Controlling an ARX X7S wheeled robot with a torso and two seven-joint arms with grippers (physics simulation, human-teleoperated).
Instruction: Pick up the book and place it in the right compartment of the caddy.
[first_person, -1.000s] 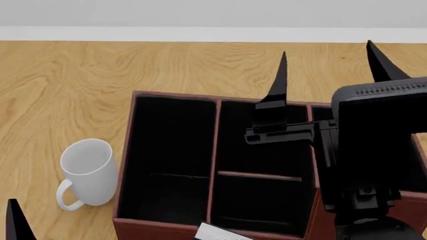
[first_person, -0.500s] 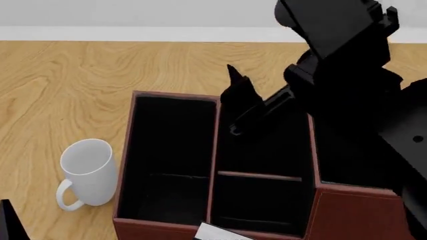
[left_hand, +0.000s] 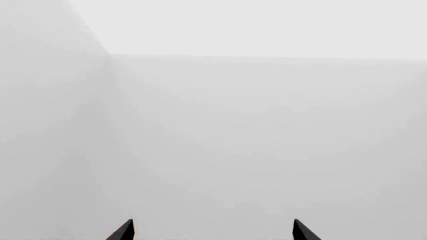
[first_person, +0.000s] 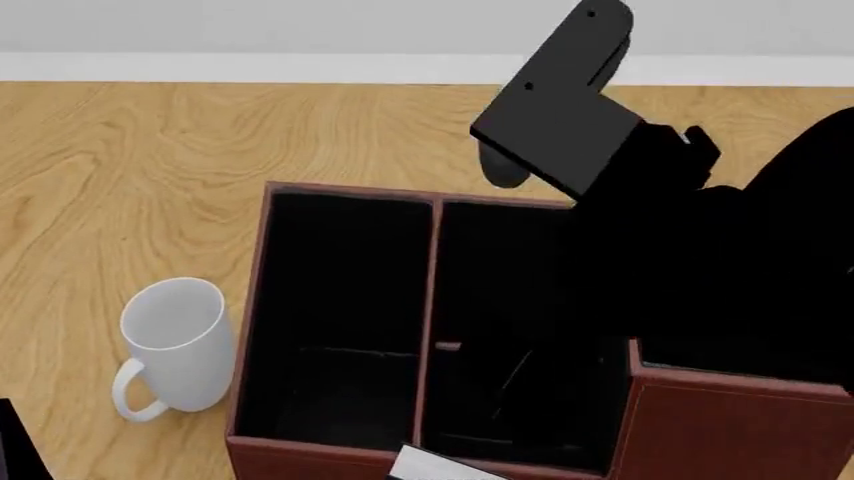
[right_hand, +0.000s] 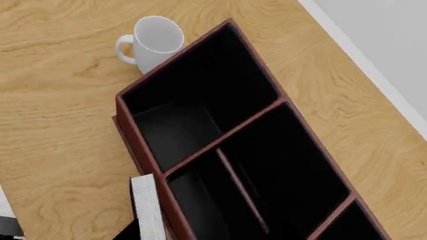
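Note:
The reddish-brown caddy (first_person: 251, 330) with black bays fills the middle of the head view. It also shows from above in the right wrist view (right_hand: 137, 134). The book (right_hand: 148, 207) shows as a white page edge lying on the table outside the caddy's front wall. In the head view only a sliver shows at the bottom edge (first_person: 443, 466). My right arm (first_person: 561, 100) hangs over the caddy and hides most of the right compartment (right_hand: 352, 224). My right gripper (right_hand: 213, 236) looks open and empty, high above the caddy. My left gripper (left_hand: 212, 231) is open and empty, facing a blank grey wall.
A white mug (first_person: 174, 340) stands on the wooden table left of the caddy; it also shows in the right wrist view (right_hand: 159, 37). The right bay's taller front wall (first_person: 727, 430) rises at the lower right. The table's far edge meets a grey wall.
My right arm has swung up and turned over the caddy. Its two spread fingers, seen pointing up a second ago, now point down over the caddy. The caddy, mug and book have not moved.

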